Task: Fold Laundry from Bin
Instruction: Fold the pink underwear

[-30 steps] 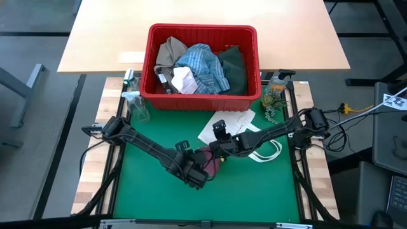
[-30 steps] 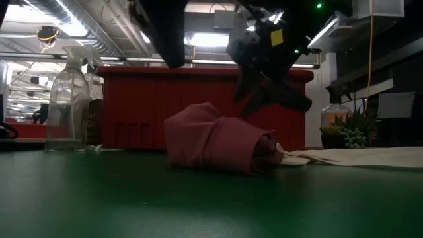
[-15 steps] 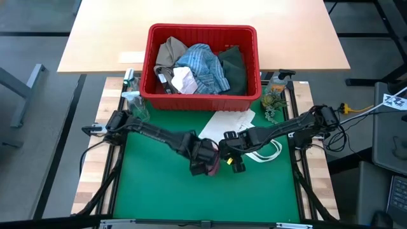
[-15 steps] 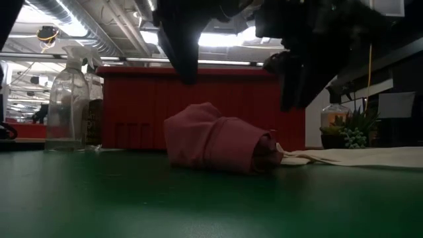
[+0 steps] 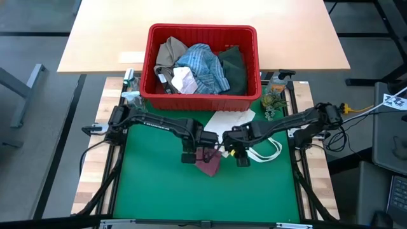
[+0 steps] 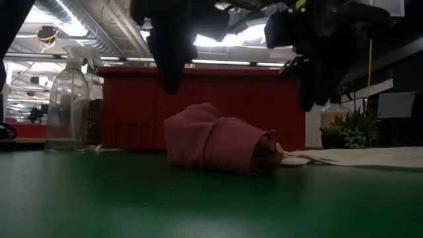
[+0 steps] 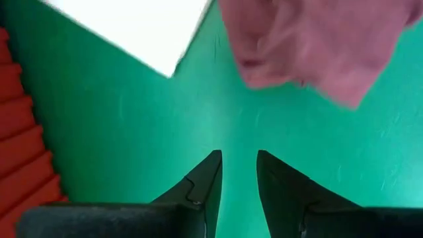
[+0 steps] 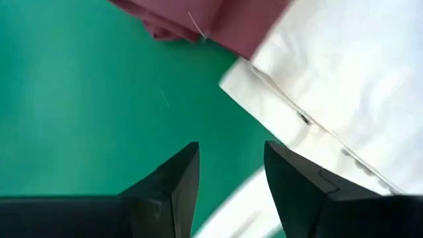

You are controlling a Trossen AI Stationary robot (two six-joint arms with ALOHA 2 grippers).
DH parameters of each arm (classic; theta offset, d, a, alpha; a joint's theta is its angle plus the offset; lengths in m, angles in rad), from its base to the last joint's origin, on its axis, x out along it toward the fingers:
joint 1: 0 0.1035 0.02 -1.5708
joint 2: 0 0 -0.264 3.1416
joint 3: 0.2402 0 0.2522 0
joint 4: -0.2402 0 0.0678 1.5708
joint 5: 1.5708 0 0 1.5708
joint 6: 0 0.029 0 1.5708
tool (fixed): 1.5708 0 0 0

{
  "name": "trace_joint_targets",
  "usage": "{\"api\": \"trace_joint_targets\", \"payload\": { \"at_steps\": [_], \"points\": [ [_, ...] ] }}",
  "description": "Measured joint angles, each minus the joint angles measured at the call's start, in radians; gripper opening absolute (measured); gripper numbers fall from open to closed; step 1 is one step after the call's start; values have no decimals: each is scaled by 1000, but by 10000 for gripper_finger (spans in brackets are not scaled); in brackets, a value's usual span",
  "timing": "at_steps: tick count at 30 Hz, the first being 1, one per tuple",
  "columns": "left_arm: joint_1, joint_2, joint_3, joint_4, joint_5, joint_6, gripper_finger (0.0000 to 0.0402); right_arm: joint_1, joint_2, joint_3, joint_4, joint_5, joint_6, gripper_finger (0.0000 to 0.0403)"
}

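Observation:
A small maroon cloth (image 5: 208, 163) lies bunched on the green mat, also seen in the low view (image 6: 221, 145). My left gripper (image 7: 238, 173) hangs above the mat just left of it, pointing down, open by a narrow gap with nothing between its fingers. My right gripper (image 8: 231, 165) hangs open just right of the cloth, over the edge of a white tote bag (image 8: 344, 86). Behind them stands the red bin (image 5: 200, 102), holding more laundry (image 5: 200, 67): striped, tan, white and dark green pieces.
The white tote bag (image 5: 232, 122) lies flat between the bin and the cloth, its loop handles (image 5: 270, 152) toward the right. A clear spray bottle (image 6: 66, 99) stands at the mat's far left, a small plant (image 5: 275, 102) at the far right. Bare green mat (image 5: 191, 197) lies near me.
My left gripper has swung from the near side of the maroon cloth toward the far edge, rolling as it went. My right gripper has gone from over the tote bag toward the near right and tipped to point down. The cloth has not moved.

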Motion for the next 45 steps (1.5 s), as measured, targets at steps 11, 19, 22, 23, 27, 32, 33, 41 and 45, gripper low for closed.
{"api": "trace_joint_targets", "payload": {
  "at_steps": [11, 19, 22, 23, 27, 32, 33, 41, 45],
  "points": [
    [91, -1, 0, -115, -3, 67, 69, 2, -214, -4, -184, 56, -9, 170],
    [155, -173, -109, -71, 34, 76, 47, 2, -496, -288, 18, 0, 57, 170],
    [182, -323, -295, 108, 74, -2, 40, 2, -585, -404, 146, -16, 172, 170],
    [188, -378, -373, 199, 96, -39, 38, 2, -608, -436, 197, -15, 208, 170],
    [185, -540, -660, 660, 147, -250, 37, 2, -629, -536, 444, -14, 336, 170],
    [152, -584, -840, 1078, 135, -445, 37, 2, -552, -589, 720, -15, 415, 170],
    [145, -582, -858, 1134, 130, -462, 37, 2, -533, -589, 760, -15, 416, 170],
    [101, -548, -895, 1235, 109, -502, 37, 3, -351, -589, 975, -16, 418, 170],
    [72, -534, -896, 1234, 101, -503, 37, 3, -257, -590, 1052, -40, 439, 170]
  ]
}}
